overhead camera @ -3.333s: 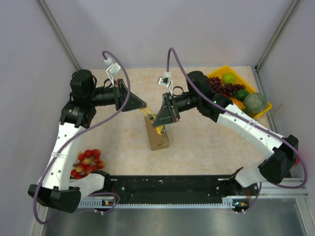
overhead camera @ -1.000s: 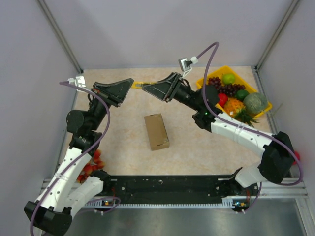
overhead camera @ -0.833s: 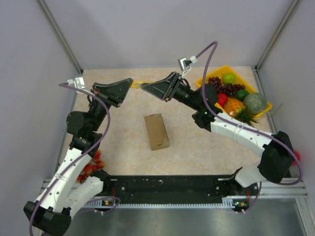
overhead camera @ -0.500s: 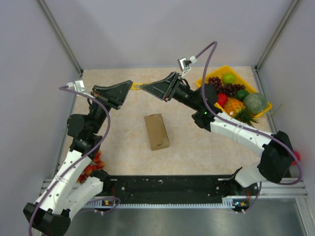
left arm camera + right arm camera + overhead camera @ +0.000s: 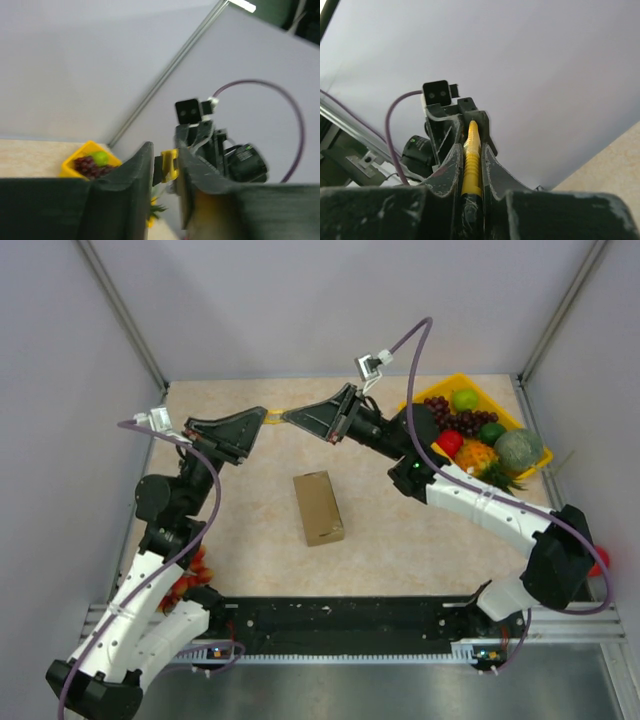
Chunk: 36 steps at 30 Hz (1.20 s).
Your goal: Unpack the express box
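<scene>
At mid-table the express box (image 5: 318, 507) lies lengthwise near-to-far; both tools clench a yellow object (image 5: 470, 160).

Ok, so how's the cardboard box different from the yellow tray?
The express box is plain brown; the yellow tray is bright yellow. The box lies alone mid-table and looks closed; the tray sits in the far right corner, open-topped and full of fruit. Both rest flat on the table.
</scene>
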Each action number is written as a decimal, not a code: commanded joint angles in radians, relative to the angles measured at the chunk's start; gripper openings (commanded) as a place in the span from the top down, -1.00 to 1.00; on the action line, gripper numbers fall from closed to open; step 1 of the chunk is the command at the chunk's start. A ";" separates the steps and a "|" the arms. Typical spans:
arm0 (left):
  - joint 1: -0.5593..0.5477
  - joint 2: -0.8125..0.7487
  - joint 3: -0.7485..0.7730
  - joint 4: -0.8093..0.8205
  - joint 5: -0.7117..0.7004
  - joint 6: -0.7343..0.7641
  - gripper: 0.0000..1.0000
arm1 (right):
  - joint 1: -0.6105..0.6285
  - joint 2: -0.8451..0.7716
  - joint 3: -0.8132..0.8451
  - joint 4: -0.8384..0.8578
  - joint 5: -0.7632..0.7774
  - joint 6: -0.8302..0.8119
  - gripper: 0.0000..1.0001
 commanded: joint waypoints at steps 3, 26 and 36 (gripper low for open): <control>-0.007 -0.046 0.025 -0.230 -0.057 0.055 -0.54 | -0.016 -0.062 0.031 -0.225 0.054 -0.132 1.00; 0.011 0.353 -0.007 -0.733 0.026 0.123 -0.97 | -0.024 -0.261 -0.218 -0.842 0.611 -0.608 1.00; 0.028 0.640 -0.008 -0.714 0.321 0.107 -0.93 | 0.097 -0.155 -0.227 -0.755 0.720 -0.734 1.00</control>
